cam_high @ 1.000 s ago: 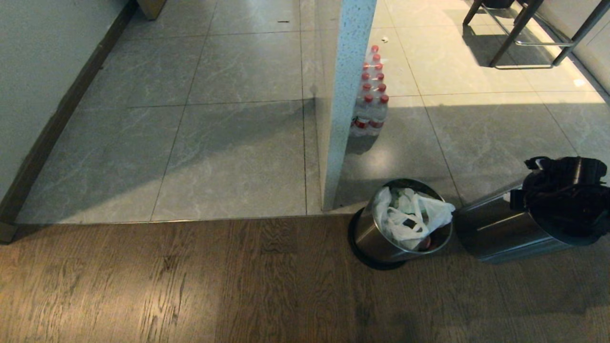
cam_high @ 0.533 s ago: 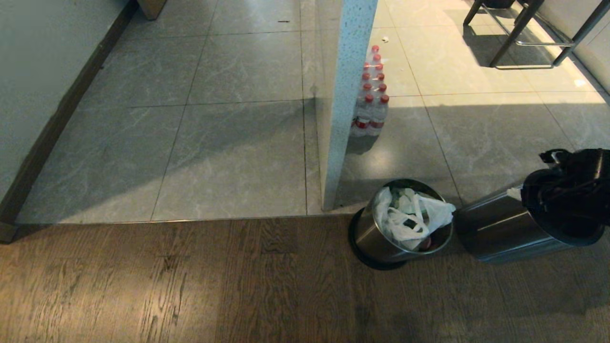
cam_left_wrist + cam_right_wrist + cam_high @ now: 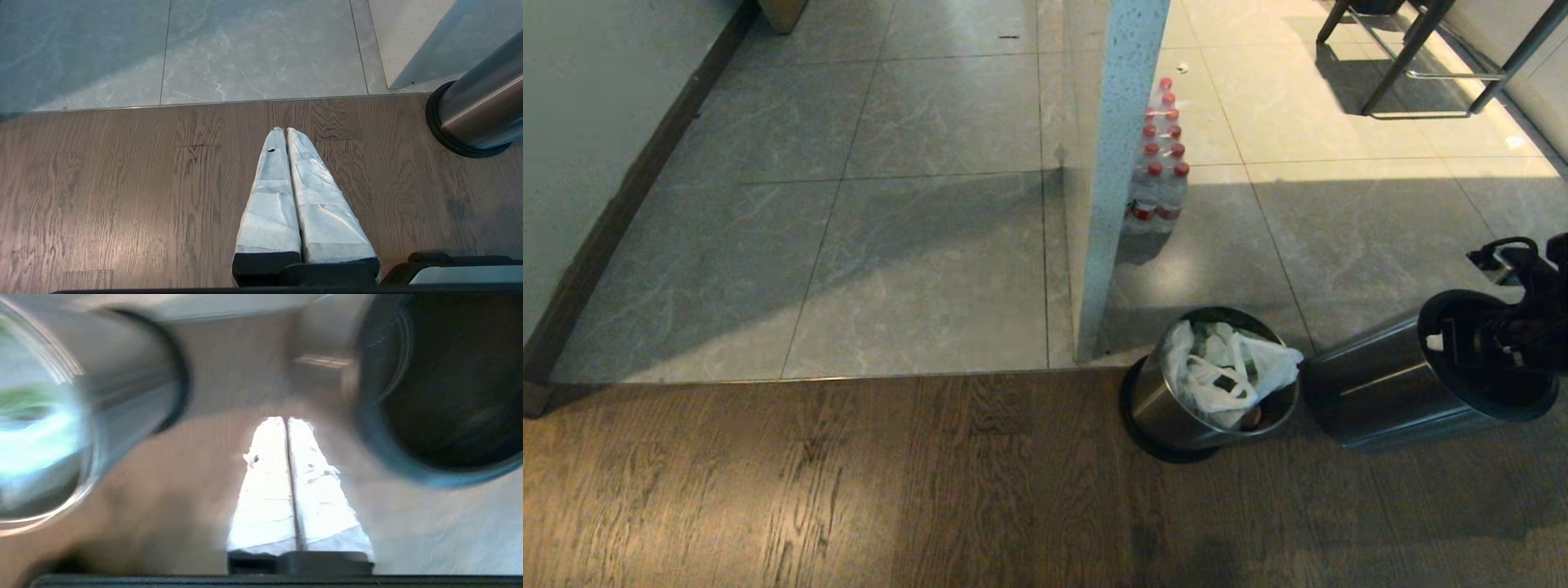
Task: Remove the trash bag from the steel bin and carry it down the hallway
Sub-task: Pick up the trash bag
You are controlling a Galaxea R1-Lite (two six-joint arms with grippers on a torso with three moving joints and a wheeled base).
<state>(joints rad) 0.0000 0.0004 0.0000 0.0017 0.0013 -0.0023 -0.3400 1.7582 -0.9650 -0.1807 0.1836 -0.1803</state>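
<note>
Head view: steel bin (image 3: 1205,392), round, brushed, black base ring, standing on the wood-plank floor (image 3: 849,490) right of centre, at the edge of the grey tiled floor (image 3: 915,269). Trash bag (image 3: 1229,371), white, crinkled, sitting inside the bin with its loose top spilling over the right rim. Second steel bin (image 3: 1405,392), black-rimmed, just to the right of the first. Speckled white partition (image 3: 1107,180) just beyond the first bin; pack of red-capped bottles (image 3: 1160,163) against its right side. Right arm, dark, at the far right edge above the second bin's mouth. Left wrist view: left gripper (image 3: 284,130), white-wrapped fingers pressed together, holding nothing, over the wood floor; base of the steel bin (image 3: 474,118) off to its right. Right wrist view, blurred: right gripper (image 3: 286,419), fingers pressed together, holding nothing, between the steel bin (image 3: 122,396) with the bag on the left and the second bin's dark mouth (image 3: 449,388) on the right.
</note>
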